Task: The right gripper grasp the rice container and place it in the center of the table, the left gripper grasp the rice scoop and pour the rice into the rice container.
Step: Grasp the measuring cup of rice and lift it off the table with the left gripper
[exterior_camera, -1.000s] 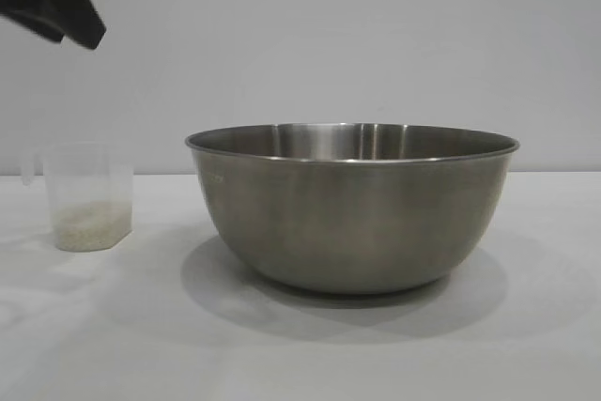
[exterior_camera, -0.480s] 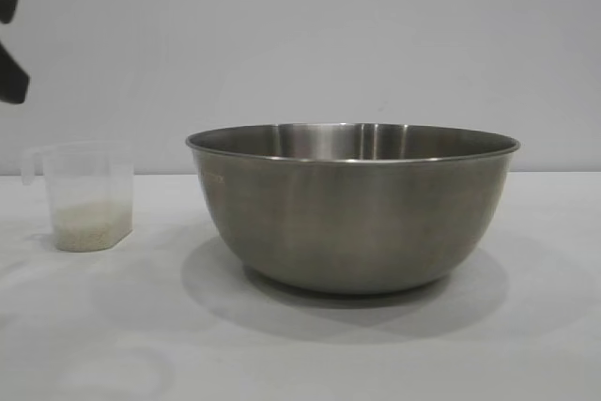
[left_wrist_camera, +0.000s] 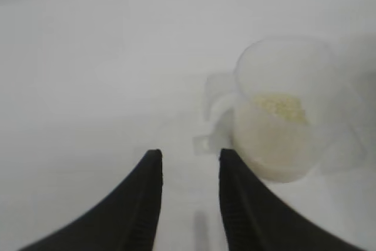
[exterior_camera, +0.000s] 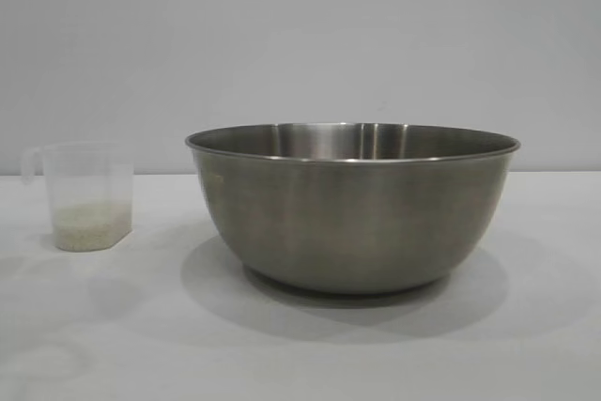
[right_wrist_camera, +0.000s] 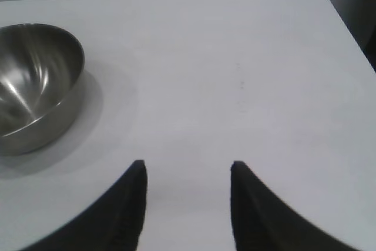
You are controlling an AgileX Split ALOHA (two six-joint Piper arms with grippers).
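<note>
While the small translucent clear plastic rice scoop [exterior_camera: 87,195] stands upright near the left edge of the flat white table [exterior_camera: 526,345], its thin layer of pale off-white rice [exterior_camera: 89,224] lies undisturbed at the bottom, so we judge that the pour has not begun. The scoop's little side handle [exterior_camera: 31,162] points toward that left edge, away from the large round brushed stainless-steel rice container [exterior_camera: 352,206], which sits at the middle of the table, well apart from the scoop and empty as far as we can see.

From the left wrist camera, we find the black claw-like left gripper [left_wrist_camera: 189,158] low over the table with its fingers moderately apart and nothing between them. The scoop [left_wrist_camera: 282,110] is ahead of the jaws and off to one side of their line, with its handle [left_wrist_camera: 214,95] turned toward the gripper's side. We think the coming move turns on this offset: the jaws must shift sideways to bring the handle or cup wall between the fingers before closing.

The black claw-like right gripper [right_wrist_camera: 187,166] hovers over bare table toward the right edge, its fingers apart and empty, the container [right_wrist_camera: 35,80] well off to one side. Our left arm is clearly nearer the scoop.
</note>
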